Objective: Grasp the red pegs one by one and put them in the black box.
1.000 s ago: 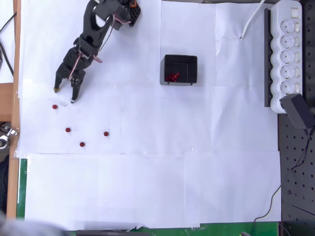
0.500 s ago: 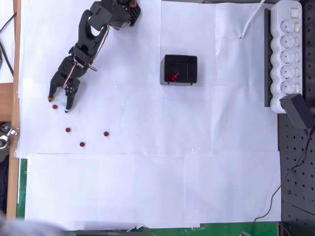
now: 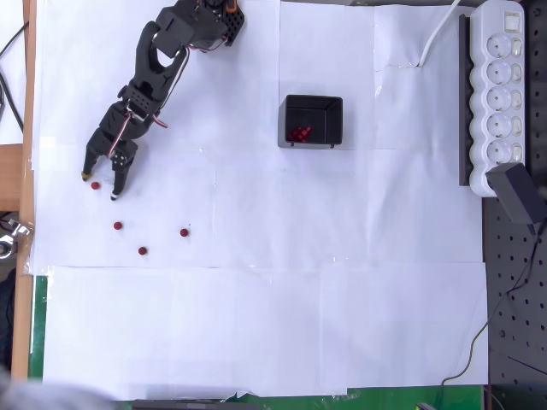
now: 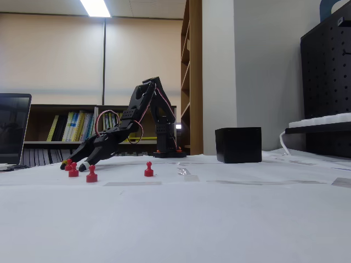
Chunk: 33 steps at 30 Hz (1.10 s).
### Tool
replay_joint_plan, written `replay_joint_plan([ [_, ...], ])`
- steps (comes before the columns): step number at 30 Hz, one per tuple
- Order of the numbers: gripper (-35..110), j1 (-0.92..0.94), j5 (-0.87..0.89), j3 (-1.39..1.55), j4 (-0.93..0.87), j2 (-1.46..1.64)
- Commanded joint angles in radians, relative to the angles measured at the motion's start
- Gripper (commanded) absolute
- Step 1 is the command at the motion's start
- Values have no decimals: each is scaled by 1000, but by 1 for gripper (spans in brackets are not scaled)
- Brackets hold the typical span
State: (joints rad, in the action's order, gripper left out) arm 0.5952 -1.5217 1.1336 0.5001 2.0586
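Compared with half a second ago, the gripper point(image 3: 99, 185) is seen shifted only slightly in the overhead view, and it now straddles the leftmost of the red pegs point(image 3: 95, 184) on the paper, one fingertip on each side; a second ago it stood further right and short of that peg. The jaws are spread apart, with the peg lying between them and nothing yet pinched. Three other pegs are left as before on the white paper sheets point(image 3: 256, 325): one point(image 3: 118, 225) just below the gripper, one point(image 3: 143, 251) nearer still, and one point(image 3: 184, 232) to the right. Further pegs are seen heaped inside the black box point(image 3: 313, 120), well to the right of the arm; their count cannot be told. The box is shown from above as a square open tray with sloped inner walls. In the fixed view the box point(image 4: 238, 144) appears as a closed matt block and its contents are hidden, while the pegs point(image 4: 91, 175) reveal their shape there: a round top on a flared base, glossy red. The gripper point(image 4: 74, 164) is seen lowered to the paper in that view.
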Motion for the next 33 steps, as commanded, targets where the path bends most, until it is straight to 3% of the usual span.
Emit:
replay_joint_plan([
  [1,28,-23,-20,23,6,5],
  [7,28,-26,-14,21,6,6],
  [20,4,-21,-11,21,2,8],
  [28,0,-18,14,20,-9,8],
  [31,0,-20,25,18,-57,2],
  [33,0,-26,55,18,-202,-66],
])
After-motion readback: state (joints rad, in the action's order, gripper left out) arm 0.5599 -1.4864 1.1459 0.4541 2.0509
